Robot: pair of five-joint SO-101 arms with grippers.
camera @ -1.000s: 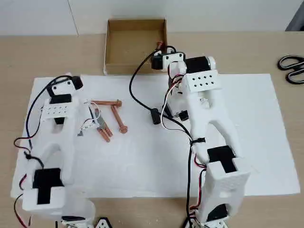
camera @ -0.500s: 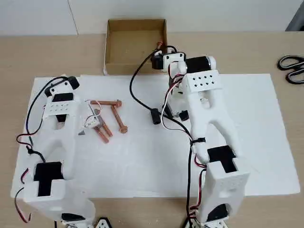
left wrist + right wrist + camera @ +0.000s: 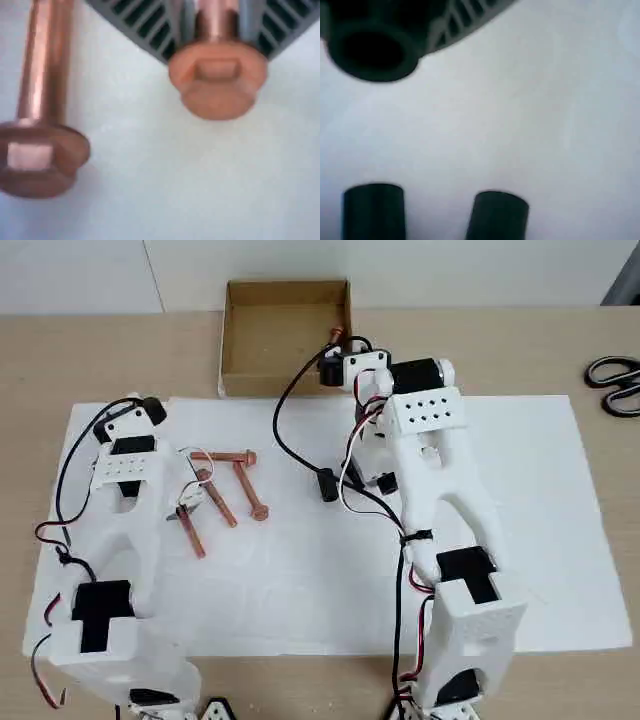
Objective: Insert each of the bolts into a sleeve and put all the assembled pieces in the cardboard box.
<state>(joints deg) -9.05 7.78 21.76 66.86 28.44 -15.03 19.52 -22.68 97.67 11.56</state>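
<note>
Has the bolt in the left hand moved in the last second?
Yes. The bolt in the left hand has slid away from the cardboard box, toward the near edge of the white sheet.

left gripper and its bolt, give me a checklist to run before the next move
1. Left gripper clamped on the held bolt: ok, shaft inside the grip, head sticking out.
2. Held bolt apart from the loose bolt beside it: ok, white sheet shows between them.
3. Right gripper carrying the held sleeve: ok, its bore faces the wrist camera.
4. Held bolt lined up with the held sleeve: not ok, the two grippers are well apart across the sheet.
5. Sleeve bore unobstructed: cannot tell, too dark inside.
</note>
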